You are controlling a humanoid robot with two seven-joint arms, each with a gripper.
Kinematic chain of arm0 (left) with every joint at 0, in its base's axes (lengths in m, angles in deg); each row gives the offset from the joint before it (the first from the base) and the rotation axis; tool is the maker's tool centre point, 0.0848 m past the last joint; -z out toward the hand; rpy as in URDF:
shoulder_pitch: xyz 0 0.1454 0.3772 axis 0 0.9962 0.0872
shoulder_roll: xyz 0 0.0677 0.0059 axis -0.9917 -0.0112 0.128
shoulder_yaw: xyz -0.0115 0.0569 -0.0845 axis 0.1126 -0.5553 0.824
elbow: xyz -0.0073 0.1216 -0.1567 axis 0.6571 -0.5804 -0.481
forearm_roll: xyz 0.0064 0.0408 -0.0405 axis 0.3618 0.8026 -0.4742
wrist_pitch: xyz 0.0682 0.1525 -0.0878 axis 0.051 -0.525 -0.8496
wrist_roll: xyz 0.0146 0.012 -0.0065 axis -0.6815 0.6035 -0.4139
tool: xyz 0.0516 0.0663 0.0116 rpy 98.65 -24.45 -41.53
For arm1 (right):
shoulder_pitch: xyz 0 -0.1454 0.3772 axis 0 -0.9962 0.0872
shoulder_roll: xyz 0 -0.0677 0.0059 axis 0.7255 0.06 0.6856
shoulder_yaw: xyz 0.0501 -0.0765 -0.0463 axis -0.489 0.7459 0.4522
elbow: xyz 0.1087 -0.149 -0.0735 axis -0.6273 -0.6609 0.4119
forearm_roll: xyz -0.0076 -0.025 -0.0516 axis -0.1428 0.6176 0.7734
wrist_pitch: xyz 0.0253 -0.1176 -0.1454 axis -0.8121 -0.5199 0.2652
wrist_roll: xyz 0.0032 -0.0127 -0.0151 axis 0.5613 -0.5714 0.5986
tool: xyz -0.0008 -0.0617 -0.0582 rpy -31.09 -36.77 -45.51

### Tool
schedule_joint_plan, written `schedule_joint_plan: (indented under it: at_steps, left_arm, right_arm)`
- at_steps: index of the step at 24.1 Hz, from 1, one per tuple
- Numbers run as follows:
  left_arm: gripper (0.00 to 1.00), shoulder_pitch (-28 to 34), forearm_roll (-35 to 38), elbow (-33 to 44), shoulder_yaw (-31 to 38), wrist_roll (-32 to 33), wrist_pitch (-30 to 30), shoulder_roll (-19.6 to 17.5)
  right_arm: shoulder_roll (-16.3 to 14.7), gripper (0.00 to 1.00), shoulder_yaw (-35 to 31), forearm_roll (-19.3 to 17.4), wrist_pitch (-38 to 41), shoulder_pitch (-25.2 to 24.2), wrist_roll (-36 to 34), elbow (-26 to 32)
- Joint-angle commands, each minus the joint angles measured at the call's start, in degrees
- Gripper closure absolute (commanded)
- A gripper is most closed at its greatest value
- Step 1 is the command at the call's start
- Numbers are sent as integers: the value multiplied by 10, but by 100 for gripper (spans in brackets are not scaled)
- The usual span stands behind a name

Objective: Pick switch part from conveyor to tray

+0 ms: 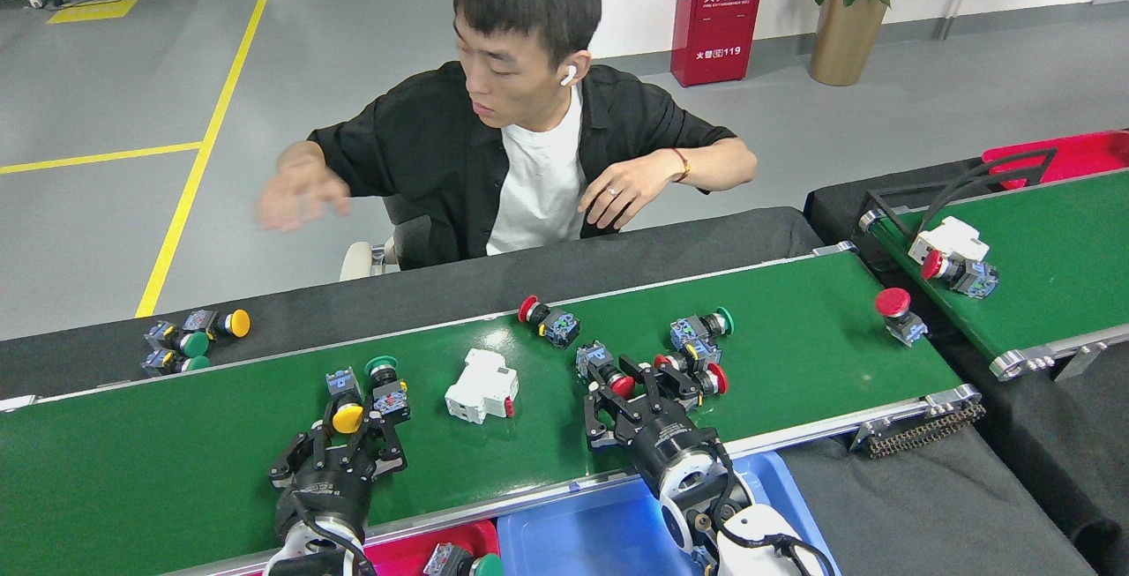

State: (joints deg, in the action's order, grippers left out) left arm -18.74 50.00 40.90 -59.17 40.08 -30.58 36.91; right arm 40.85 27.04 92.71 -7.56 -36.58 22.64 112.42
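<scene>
Several switch parts are scattered along the conveyor (pixel 794 355), so there's plenty to pick from. The yellow-capped switch part (pixel 346 415) is sitting right between the fingers of the left gripper (pixel 347 439), cap toward the robot, with a green-capped one (pixel 385 384) just beside it on the right. The jaws there look closed in around the yellow cap, but whether it's actually clamped can't really be told from this angle. That gripper is kept low and pointed across the belt, probably so the part can be taken by its round cap.

Over on the other side, the right gripper (pixel 631 392) is spread open and pushed in among a cluster: a red-capped switch (pixel 607 373) sits at its left finger, and a red/green bunch (pixel 697 355) is just beside the right finger. Nothing is gripped there yet. Judging by the crowding, a clean grab might be tricky, since neighbours could get nudged.

A white breaker block (pixel 482 386) lies between the two grippers and is left alone, likely not the target. The blue tray (pixel 582 532) and red tray (pixel 401 551) are parked just under the near rail, so the carry is short. A few spare switches (pixel 190 342) are parked off the belt on the black cloth. A person (pixel 529 161) is seated across the belt, hands held clear of it.
</scene>
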Motion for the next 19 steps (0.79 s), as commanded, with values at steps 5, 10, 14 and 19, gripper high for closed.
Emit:
schedule_joint_plan:
  at_steps: [5,10,14,19]
  left_arm:
    - [82,168,8,227,-4,-1,194,-15]
    - [31,274,9,239,0,-5,254,-61]
    - [3,289,8,239,5,-6,255,-64]
    - [1,285,8,238,49,-11,243,-52]
  right_arm:
    - [-7,98,1,-2,29,0,23,18]
    - [-16,98,1,-2,61,-15,23,85]
    - [-16,98,1,-2,132,-60,22,144]
    - [-12,98,25,5,232,-105,21,173]
